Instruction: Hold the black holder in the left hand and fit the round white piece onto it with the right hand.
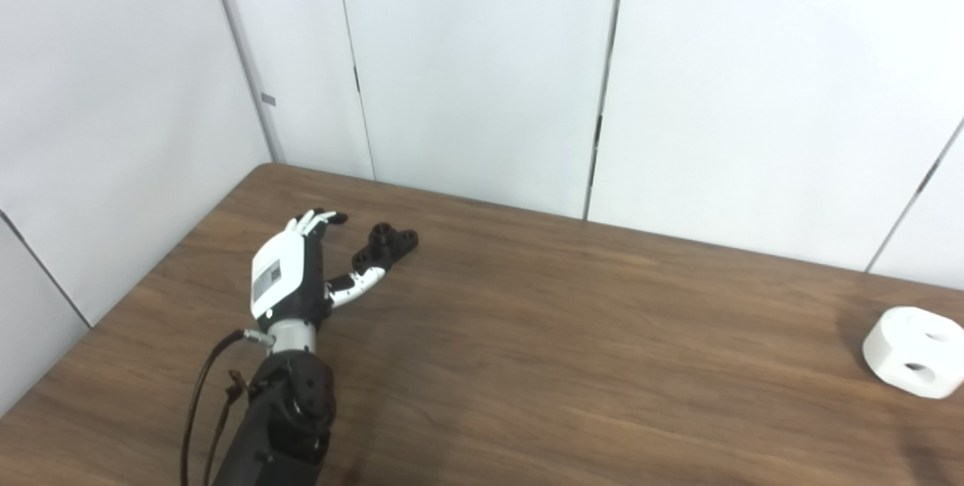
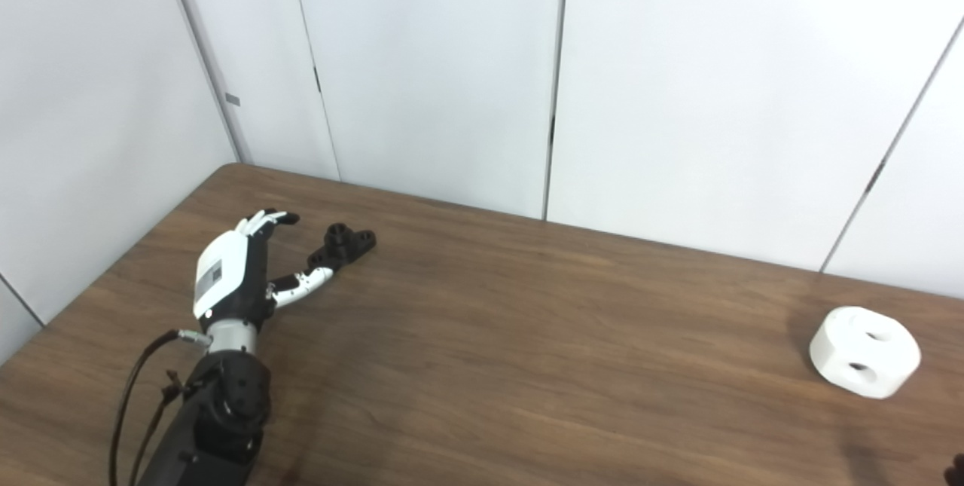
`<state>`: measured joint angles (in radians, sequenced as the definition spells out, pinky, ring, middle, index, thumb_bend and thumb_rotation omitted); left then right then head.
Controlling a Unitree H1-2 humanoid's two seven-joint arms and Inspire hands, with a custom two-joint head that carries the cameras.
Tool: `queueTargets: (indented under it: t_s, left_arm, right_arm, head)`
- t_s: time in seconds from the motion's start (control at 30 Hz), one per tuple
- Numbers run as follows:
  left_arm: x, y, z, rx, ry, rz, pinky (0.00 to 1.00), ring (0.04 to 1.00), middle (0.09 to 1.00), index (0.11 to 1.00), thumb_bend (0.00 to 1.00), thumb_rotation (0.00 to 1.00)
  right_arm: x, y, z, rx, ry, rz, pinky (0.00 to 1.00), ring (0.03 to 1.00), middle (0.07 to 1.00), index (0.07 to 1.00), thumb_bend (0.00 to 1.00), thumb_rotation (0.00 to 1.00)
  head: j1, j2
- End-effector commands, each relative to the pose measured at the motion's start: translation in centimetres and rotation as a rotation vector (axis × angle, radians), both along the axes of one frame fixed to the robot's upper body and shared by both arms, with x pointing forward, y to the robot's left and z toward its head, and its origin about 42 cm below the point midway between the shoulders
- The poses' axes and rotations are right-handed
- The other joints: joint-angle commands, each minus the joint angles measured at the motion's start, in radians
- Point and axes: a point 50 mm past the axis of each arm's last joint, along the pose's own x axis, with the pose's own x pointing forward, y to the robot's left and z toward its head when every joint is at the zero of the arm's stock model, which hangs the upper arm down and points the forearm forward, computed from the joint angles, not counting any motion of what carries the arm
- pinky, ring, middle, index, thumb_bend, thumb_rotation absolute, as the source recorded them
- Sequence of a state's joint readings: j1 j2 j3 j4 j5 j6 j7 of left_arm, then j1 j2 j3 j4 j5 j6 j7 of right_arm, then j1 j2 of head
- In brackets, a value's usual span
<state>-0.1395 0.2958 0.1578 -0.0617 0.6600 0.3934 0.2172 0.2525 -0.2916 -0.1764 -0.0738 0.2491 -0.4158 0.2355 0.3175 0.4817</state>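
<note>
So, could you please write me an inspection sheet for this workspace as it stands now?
Surface: brown wooden table, bare between the parts.
Job's things: black holder lies far left on the table; round white piece rests far right, not fitted.
Clutter: nothing seen.
Hands: left hand open beside the holder, thumb against its near end, fingers apart; right hand barely in view at the bottom right corner, state unclear.
Cables: dark cable loops beside the left forearm.
Surroundings: white wall panels behind the table.

Left hand (image 1: pixel 290 275): white back plate, grey label, black palm, silver wrist, black forearm, looping cables.
</note>
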Motion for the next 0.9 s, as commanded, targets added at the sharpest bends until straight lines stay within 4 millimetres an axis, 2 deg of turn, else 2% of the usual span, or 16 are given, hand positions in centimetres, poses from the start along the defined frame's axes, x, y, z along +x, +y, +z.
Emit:
queueTargets:
  t_s: [0.0,0.47,0.7,0.87]
  left_arm:
    - [1.3,0.8,1.9,0.033,-0.053,0.01,0.93,0.959,0.926,0.789,0.81,0.35]
    - [4.2,3.2,1.5,0.012,0.07,-0.009,0.93,0.963,0.927,0.78,0.81,0.35]
    - [5.4,3.4,1.5,-0.059,0.073,-0.009,0.91,0.959,0.91,0.763,0.84,0.36]
    - [5.8,3.4,1.2,-0.037,0.096,-0.011,0.92,0.954,0.907,0.764,0.84,0.35]
  right_arm:
    - [-0.8,2.4,-3.1,0.097,0.096,0.002,1.0,1.0,1.0,0.999,0.7,0.99]
    - [-1.0,2.3,-3.0,0.061,0.104,0.007,1.0,1.0,1.0,1.0,0.7,1.0]
    - [-1.2,2.5,-2.7,0.056,0.13,-0.02,1.0,1.0,1.0,1.0,0.69,0.99]
    - [-1.2,2.5,-2.7,0.052,0.134,-0.027,1.0,1.0,1.0,1.0,0.7,0.99]
  head:
    - [0.001,0.001]
    - [-0.01,0.0]
    - [-0.015,-0.002]
    - [-0.017,-0.002]
